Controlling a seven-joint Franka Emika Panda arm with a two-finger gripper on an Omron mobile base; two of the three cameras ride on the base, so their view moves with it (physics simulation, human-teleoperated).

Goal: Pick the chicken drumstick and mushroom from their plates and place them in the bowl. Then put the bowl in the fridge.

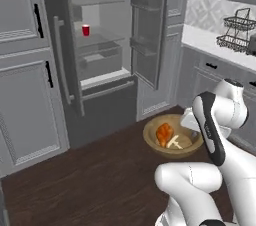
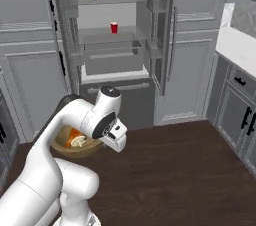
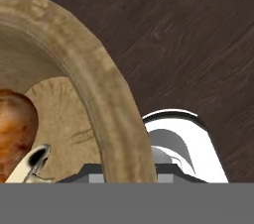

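Progress is good: the chicken drumstick [image 1: 164, 134] and the mushroom [image 1: 176, 142] both lie inside the bowl [image 1: 150, 136], side by side and touching or nearly so, the drumstick on the left in the left base view. So the first part of the task looks finished. The end effector [image 1: 192, 121] is closed on the thick rim of the bowl at its right side; in the hand view the rim passes directly between the jaws, with the drumstick and the mushroom stem on the inner side. The bowl seems to be carried above the dark wooden floor [image 1: 90, 180], not resting on anything.

What is left is the second part. The fridge [image 1: 105, 45] stands ahead with both doors open, its glass shelves visible, and a small red cup [image 1: 85, 30] stands on one of them. The bowl is well apart from it and lower than the shelves, so I judge that the robot must lift it, bring it forward, set it on a free shelf and release.
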